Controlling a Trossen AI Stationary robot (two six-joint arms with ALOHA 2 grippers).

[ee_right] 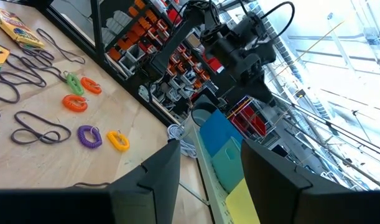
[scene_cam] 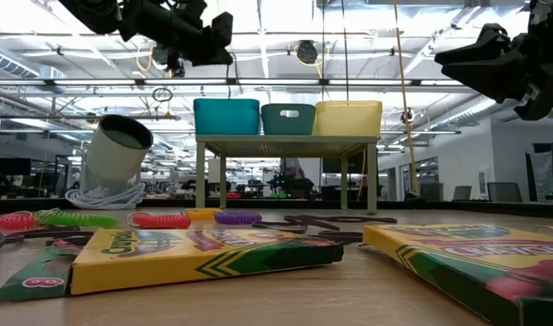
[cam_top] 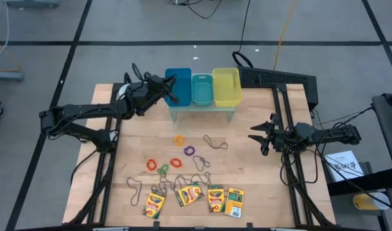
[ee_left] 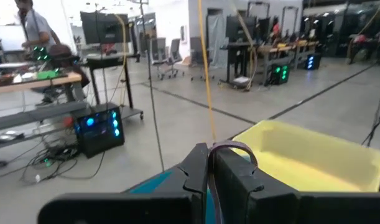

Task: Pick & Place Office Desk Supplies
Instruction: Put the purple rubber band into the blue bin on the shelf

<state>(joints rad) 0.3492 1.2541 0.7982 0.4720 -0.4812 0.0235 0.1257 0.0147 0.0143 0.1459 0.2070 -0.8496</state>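
The left gripper [cam_top: 174, 88] hangs above the blue bin [cam_top: 178, 78], its fingers [ee_left: 205, 171] pressed together on a thin brownish wiry loop [ee_left: 234, 149] that arches just past their tips. Beyond that pincer in its wrist view lies the yellow bin [ee_left: 314, 158], with the teal bin [cam_top: 202, 88] between the blue and yellow ones on a small raised stand [cam_top: 202, 110]. Beside the left arm, on the side away from the bins, stands the round silvery-white roll [scene_cam: 115, 149], tilted over a coil of white cord [scene_cam: 102, 195].

The right gripper [cam_top: 255, 132] hovers over the table's right part with its fingers apart and nothing between them. It points toward the middle of the table, well apart from the bins.

Ahead of the right pincer lie more brownish loops [cam_top: 215, 144], then a yellow ring band [cam_top: 178, 139], a purple one [cam_top: 189, 151], orange-red ones [cam_top: 176, 163] and a green one [cam_top: 163, 169]. Further loops [cam_top: 136, 187] trail toward the table's near edge, where four crayon boxes [cam_top: 192, 194] lie in a row; a loop crosses the box second from the left end of the row. Nothing stands between either pincer and the bins except open air. Beyond the table, a person [ee_left: 29, 25] sits at a desk far off.
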